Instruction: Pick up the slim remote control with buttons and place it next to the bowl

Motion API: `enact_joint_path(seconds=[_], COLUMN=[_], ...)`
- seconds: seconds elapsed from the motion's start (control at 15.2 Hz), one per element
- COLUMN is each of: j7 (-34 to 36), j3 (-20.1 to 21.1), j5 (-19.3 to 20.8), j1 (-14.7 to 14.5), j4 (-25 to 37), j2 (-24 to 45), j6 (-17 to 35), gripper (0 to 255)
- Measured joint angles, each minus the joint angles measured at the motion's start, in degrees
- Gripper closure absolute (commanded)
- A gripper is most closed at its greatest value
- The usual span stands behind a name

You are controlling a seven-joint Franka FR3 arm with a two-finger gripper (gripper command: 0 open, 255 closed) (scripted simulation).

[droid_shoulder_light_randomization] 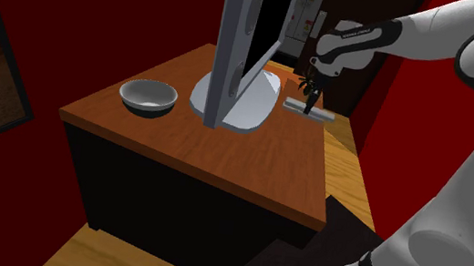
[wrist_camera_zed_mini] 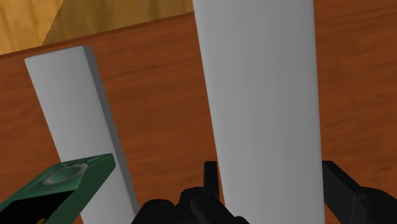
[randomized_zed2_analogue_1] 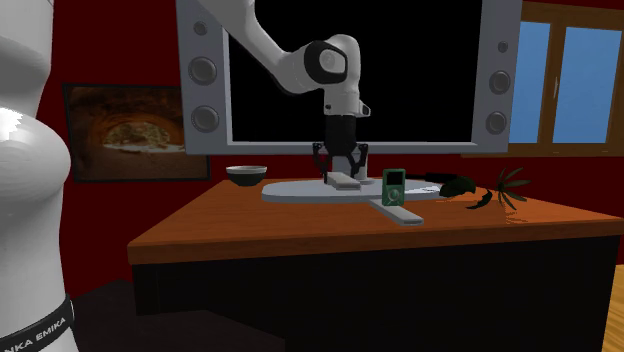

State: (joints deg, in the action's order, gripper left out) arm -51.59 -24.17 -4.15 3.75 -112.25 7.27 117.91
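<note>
the gripper (randomized_zed2_analogue_1: 343, 172) is clasping the grey remote (wrist_camera_zed_mini: 261, 95) snugly between its fingers, holding it over the table (droid_shoulder_light_randomization: 223, 163), across the tv stand (droid_shoulder_light_randomization: 252, 102) from the bowl (droid_shoulder_light_randomization: 147, 97)

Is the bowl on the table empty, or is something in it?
Empty. The shoulder view looks down into the bowl, and its grey inside shows bare, with nothing lying in it.

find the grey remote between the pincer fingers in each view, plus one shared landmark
shoulder view: grey remote under the pincer, right of the tv base.
second exterior view: centre, clasped below the screen.
wrist view: big slab between the fingers.
shared landmark: brown tabletop.
</note>
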Motion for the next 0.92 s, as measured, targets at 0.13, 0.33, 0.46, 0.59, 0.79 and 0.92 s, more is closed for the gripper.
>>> enact_joint_path(seconds=[0.13, 0.33, 0.46, 0.59, 0.79, 0.92], j7=[0.30, 0.47, 0.64, 0.86, 1.01, 2.86], j3=[0.01, -0.08, -0.11, -0.09, -0.12, 0.61], j5=[0.29, 0.65, 0.91, 1.09, 1.34, 1.90], j1=[-0.11, -0.10, -0.13, -0.19, -0.21, -1.19], j4=[0.78, 2.58, 3.39, 4.67, 6.25, 5.03], j2=[-0.53, -1.18, -1.71, -2.03, -2.53, -3.80], j6=[-1.25, -3.64, -4.93, -6.49, -8.50, -8.44], gripper=[255, 255, 255, 255, 255, 255])
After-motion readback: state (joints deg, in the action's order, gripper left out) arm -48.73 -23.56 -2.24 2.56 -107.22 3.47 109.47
